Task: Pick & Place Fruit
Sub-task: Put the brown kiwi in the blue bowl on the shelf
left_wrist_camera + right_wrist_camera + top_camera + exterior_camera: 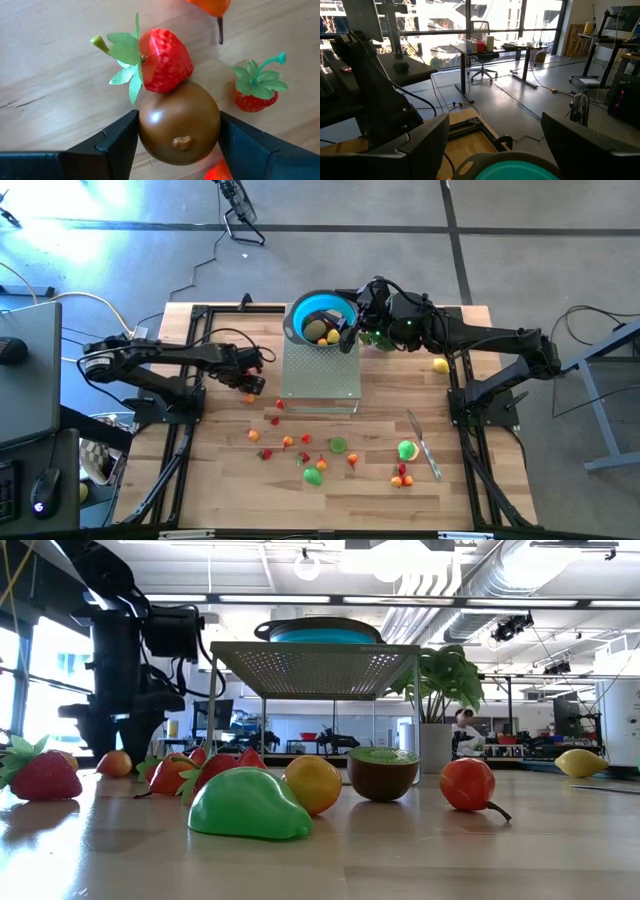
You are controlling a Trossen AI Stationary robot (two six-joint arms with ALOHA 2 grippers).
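The high view looks straight down on the whole worktop (pixel 200 480) and both arms. The low view sits at worktop level, close to the fruit (pixel 250 805), facing the room; both views share the rack (pixel 315 665) and bowl (pixel 318 315). The left wrist view looks down, very near a brown fruit (pixel 179 122). The right wrist view faces outward over the bowl's rim.

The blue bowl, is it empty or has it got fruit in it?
Not empty. The blue bowl on the metal stand holds a few fruits, seen from above.
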